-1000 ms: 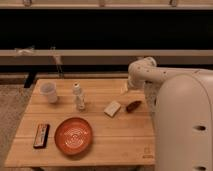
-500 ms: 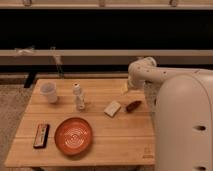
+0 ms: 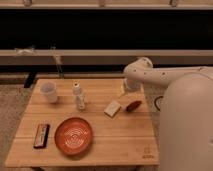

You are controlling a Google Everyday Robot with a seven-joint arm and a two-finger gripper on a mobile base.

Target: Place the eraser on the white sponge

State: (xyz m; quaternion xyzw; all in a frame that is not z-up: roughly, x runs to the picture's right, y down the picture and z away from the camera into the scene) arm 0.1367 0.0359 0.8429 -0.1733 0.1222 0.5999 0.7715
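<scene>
Left of the plate [image 3: 73,135], near the front edge of the table [image 3: 115,145], lies the eraser [image 3: 41,135], flat, just beside the plate's rim but apart from it. Behind and right of the plate sits the sponge [image 3: 113,108], with a reddish-brown oval [image 3: 133,105] just to its right. Straight behind the plate stands a bottle [image 3: 78,96], and behind-left a cup [image 3: 49,92]. Farthest back and right of the plate hangs the gripper [image 3: 125,91], fingers spread and holding nothing, just behind the sponge and well apart from the eraser.
</scene>
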